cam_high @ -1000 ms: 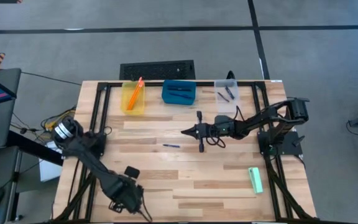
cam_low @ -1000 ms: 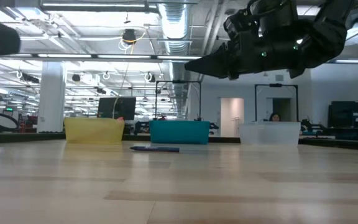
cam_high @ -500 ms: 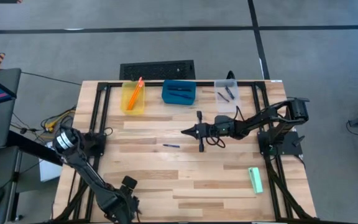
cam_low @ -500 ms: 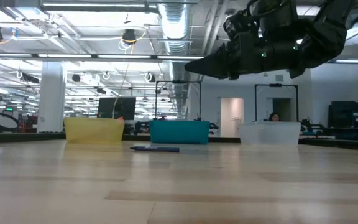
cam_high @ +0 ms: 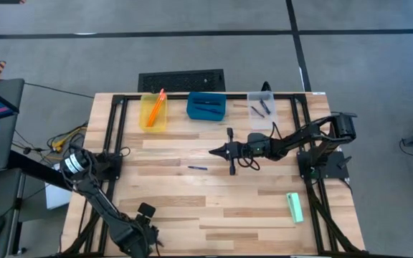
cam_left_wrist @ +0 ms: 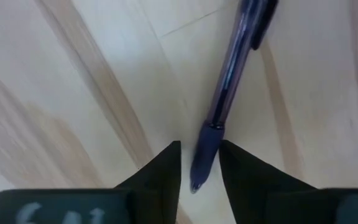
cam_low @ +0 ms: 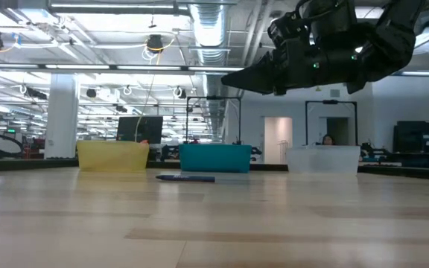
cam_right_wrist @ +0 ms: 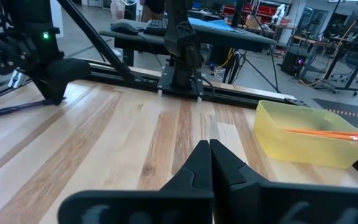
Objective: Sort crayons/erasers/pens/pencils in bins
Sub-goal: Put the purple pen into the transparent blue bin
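My left gripper is low over the table near its near edge, left of the middle. In the left wrist view its fingers stand narrowly open on either side of the grip end of a dark purplish pen lying flat on the wood. The pen also shows in the right wrist view. My right gripper hovers shut and empty above the table's middle. A second dark blue pen lies on the table. The mint-green eraser lies flat at the near right. My left gripper's fingers come from above and straddle the pen's grip end, close to its tip. There is a gap on one side. I cannot tell whether the other finger touches the pen. The pen lies flat on the table.
Along the far edge stand the yellow bin with orange pencils, the blue bin and the clear bin with dark pens. A black floor panel lies beyond the far edge. Black frame rails run along both sides.
My left arm has swung lower, and its gripper has gone a little toward the table's left and near edges. It is now down over the pen.
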You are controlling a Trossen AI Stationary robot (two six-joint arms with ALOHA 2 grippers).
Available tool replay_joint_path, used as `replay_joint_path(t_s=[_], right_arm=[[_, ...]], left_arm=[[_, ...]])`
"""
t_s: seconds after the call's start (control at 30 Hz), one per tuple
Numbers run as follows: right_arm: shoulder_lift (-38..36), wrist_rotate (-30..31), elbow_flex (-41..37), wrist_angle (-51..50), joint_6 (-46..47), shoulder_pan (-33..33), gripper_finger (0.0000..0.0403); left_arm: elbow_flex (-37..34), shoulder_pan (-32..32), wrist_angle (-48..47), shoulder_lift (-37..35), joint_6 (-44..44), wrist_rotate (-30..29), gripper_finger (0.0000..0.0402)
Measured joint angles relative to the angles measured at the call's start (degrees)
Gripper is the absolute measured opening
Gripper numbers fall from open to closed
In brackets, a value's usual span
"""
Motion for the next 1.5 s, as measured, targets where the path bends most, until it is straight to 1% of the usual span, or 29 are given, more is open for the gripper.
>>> replay_joint_path(t_s=[0.1,0.33,0.43,0.57,0.63,0.73,0.83,0.97,1.1,1.27,1.37,1.43,1.5], right_arm=[[0.00,0.00,0.00,-0.09,0.00,0.00,0.0002],[0.00,0.00,0.00,-0.17,0.00,0.00,0.0003],[0.00,0.00,0.00,-0.24,0.00,0.00,0.0002],[0.00,-0.02,0.00,-0.24,0.04,0.00,0.0004],[0.00,-0.02,0.00,-0.24,0.17,0.11,0.0004],[0.00,-0.07,0.00,-0.24,0.15,0.28,0.0002],[0.00,-0.11,0.00,-0.26,0.15,0.26,0.0002],[0.00,-0.11,0.00,-0.73,0.08,0.26,0.0005],[-0.14,-0.09,-0.09,-1.70,0.00,0.26,0.0003],[-0.59,-0.08,-0.09,-2.68,-0.03,0.48,0.0003],[-2.00,-0.06,-0.11,-4.76,-0.46,0.57,0.0005],[-3.46,-0.07,-0.61,-6.59,-0.46,0.57,0.0003],[-5.16,-0.03,-0.78,-8.06,-0.48,0.59,0.0002]], left_arm=[[-0.62,0.00,1.28,-0.22,-0.04,0.05,0.0093],[-0.64,0.13,1.38,-0.20,-0.26,0.16,0.0086],[-0.64,0.15,1.56,-0.20,-0.25,0.73,0.0063],[-0.64,0.46,1.69,-0.20,-0.19,1.34,0.0021],[-0.64,0.85,1.58,-0.20,-0.47,1.58,0.0012],[-0.62,1.27,1.39,-0.23,-1.84,1.06,0.0020],[-0.66,1.70,1.23,-0.46,-2.13,-2.46,0.0025],[-0.70,2.78,-0.12,-0.46,-2.79,-6.34,0.0011],[-0.71,3.59,-0.56,-0.50,-2.38,-10.27,0.0010],[-0.73,5.23,-0.52,-0.70,-0.30,-12.36,0.0010],[-2.87,5.91,2.92,-3.11,-0.29,-12.44,0.0010],[-6.23,6.49,7.57,-5.84,-1.39,-11.99,0.0010],[-10.19,7.20,12.20,-9.12,-2.22,-12.76,0.0010]])
